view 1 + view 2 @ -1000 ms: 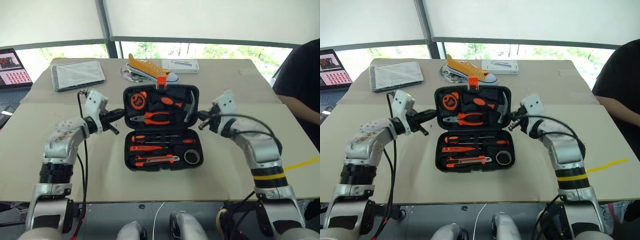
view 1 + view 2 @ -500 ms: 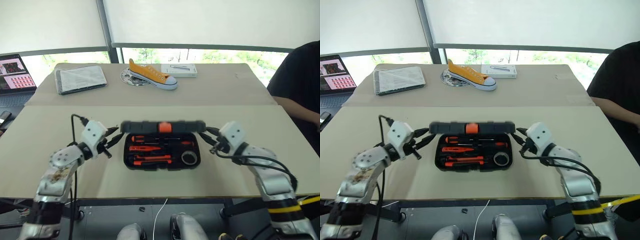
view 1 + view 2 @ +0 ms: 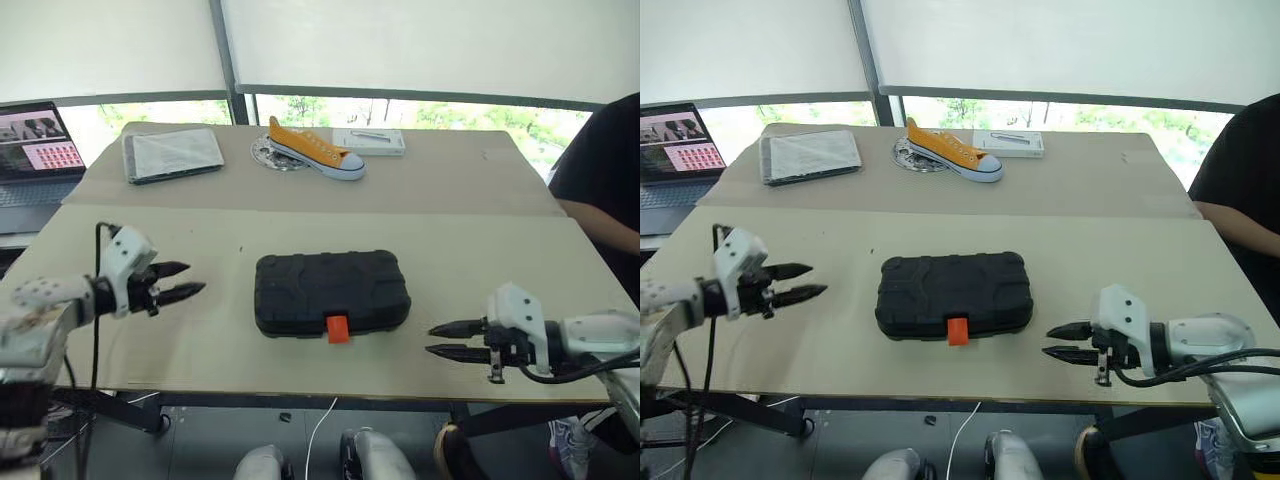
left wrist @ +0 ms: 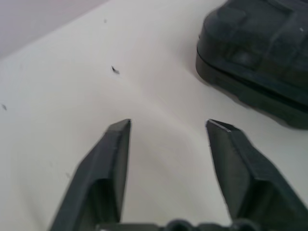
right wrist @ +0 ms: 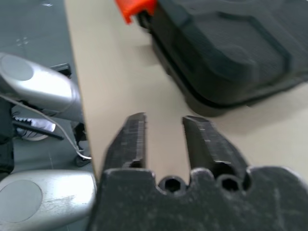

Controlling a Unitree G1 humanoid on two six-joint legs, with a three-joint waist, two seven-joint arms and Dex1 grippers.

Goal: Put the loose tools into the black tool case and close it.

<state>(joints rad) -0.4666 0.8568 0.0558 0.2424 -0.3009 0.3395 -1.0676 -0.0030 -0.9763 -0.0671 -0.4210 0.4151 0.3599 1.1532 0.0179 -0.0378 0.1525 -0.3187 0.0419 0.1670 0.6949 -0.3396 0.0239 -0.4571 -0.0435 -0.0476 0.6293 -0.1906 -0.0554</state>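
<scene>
Black case (image 3: 331,291) now lying shut, latch (image 3: 338,328) facing you | left gripper (image 3: 188,281) and right gripper (image 3: 436,339) hanging released, empty, backing off | you're nearing done

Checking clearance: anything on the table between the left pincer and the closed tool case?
Nothing. In the left eye view the table is bare between the left pincer and the tool case; the left wrist view shows the same bare stretch.

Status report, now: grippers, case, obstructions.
Left gripper open, empty. Right gripper open, empty. Black ribbed plastic tool case closed, orange latch facing robot. Nothing in the way.
</scene>
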